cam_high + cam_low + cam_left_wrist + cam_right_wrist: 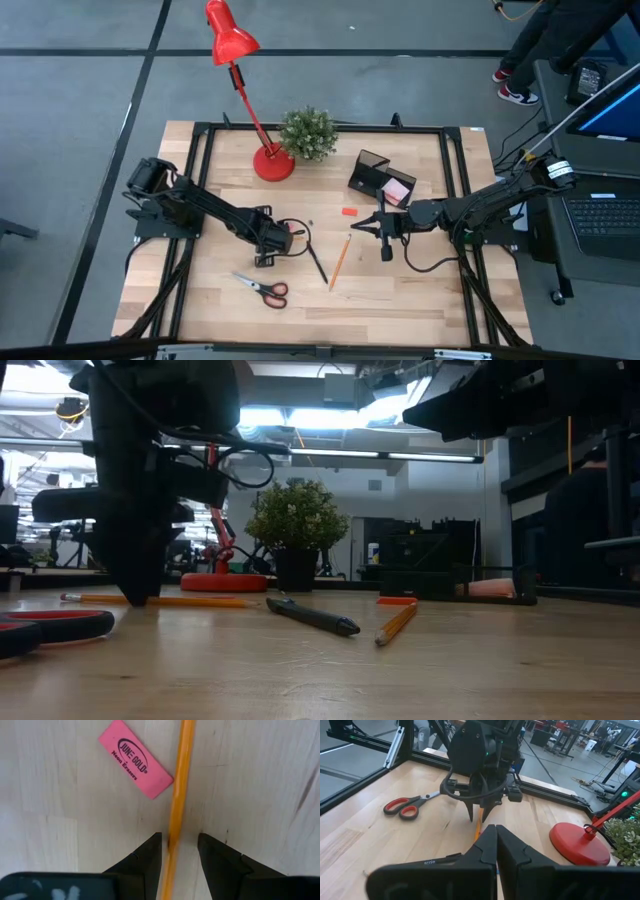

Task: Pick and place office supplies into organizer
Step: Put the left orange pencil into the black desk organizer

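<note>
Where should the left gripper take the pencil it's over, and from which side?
Probably from straight above, at mid-shaft. The pencil lies flat on the table, already running between the open fingers of the left gripper. Closing across the thin shaft should hold it. The eraser lies close beside it, up the shaft from the fingers, so grip here, short of it.

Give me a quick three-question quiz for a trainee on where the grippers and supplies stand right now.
1. True or false: the left gripper has a finger on either side of an orange pencil.
2. What lies on the table right beside that pencil? A) a stapler B) a pink eraser C) a ruler
3. Fill in: the right gripper has its fingers ____ (open or shut).

Key: 1 true; 2 B; 3 shut.
</note>
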Robot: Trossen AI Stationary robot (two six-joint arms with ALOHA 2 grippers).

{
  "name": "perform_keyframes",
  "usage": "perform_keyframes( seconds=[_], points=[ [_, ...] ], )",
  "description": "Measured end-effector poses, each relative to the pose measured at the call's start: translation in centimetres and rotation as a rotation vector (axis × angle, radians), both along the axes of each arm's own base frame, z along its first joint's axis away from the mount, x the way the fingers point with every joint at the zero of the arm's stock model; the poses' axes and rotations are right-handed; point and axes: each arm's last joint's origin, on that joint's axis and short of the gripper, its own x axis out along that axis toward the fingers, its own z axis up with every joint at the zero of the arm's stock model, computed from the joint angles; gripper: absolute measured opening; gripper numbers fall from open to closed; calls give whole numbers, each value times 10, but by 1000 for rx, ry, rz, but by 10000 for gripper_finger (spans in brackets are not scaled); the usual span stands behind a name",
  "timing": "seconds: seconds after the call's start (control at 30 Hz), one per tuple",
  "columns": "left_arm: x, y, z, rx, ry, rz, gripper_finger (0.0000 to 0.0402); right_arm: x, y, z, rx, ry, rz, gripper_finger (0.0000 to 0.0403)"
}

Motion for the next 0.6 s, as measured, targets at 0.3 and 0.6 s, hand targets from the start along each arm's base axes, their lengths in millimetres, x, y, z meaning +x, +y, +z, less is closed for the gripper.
perform_keyframes(
  seconds=[0.3, 0.6],
  points=[
    [0, 0, 3, 2, -25, 2, 127, 0, 0, 0, 0, 0, 0, 5],
    [0, 0, 3, -11, -24, 1, 127, 0, 0, 0, 0, 2, 0, 5]
  ],
)
